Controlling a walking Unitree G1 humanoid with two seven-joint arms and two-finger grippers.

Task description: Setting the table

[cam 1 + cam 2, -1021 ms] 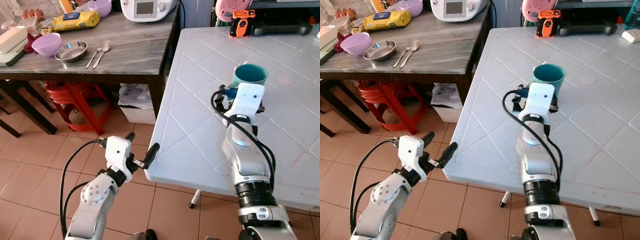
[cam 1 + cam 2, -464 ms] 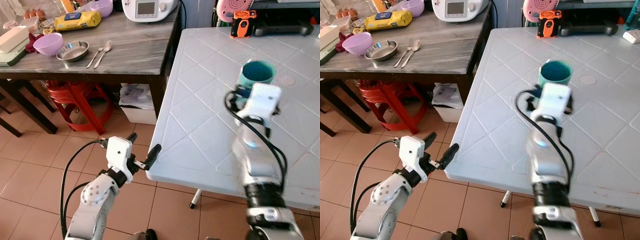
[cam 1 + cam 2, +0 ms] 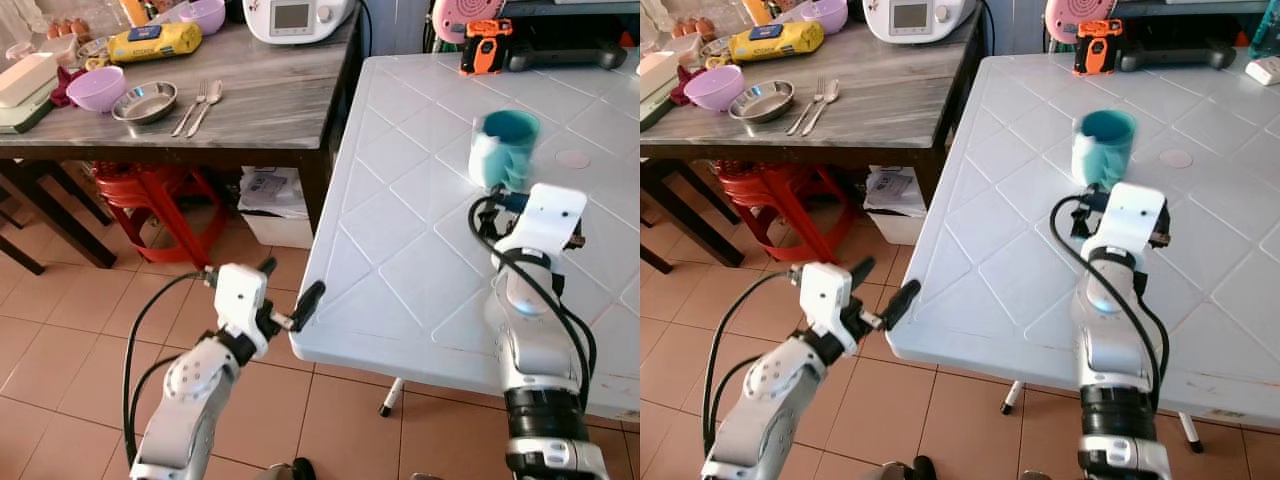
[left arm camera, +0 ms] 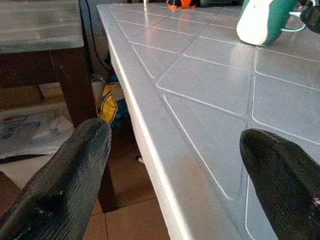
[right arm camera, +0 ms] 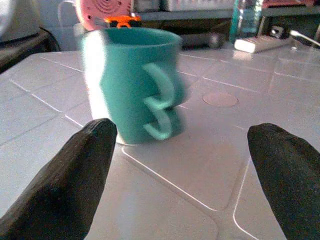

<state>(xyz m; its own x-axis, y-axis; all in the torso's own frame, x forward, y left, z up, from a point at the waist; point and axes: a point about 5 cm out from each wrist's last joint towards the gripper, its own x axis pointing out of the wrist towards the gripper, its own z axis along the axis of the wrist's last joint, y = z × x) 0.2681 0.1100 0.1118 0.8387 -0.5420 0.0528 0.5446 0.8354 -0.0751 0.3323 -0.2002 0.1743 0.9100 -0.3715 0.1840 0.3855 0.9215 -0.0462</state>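
A white plastic table (image 3: 400,250), moulded with a diamond grid of raised lines, was seen standing on a terracotta tiled floor (image 3: 60,330), its left edge just beside a grey stone-topped wooden table (image 3: 270,100). The teal mug (image 3: 503,150) was seen upright on the white table, well in from the left edge and towards the far side, its outline smeared by blur; in the right wrist view its handle (image 5: 160,102) appeared doubled. The right gripper (image 5: 185,175) was held just short of the mug, its two black fingers spread wide and closed on nothing, the mug apart from both pads. In the head views those fingers were hidden behind the white wrist housing (image 3: 553,215). The left gripper (image 3: 285,300) was held at the near left corner of the white table, its fingers parted and empty, one out past the table edge. On the stone-topped table a lilac bowl (image 3: 93,88), a shallow steel dish (image 3: 144,101), a fork (image 3: 190,105) and spoon (image 3: 207,100) side by side, and a yellow packet (image 3: 152,42) were seen. A red plastic stool (image 3: 160,200) was partly hidden beneath it. At the far edge of the white table an orange and black device (image 3: 484,45) was seen, its kind unclear.
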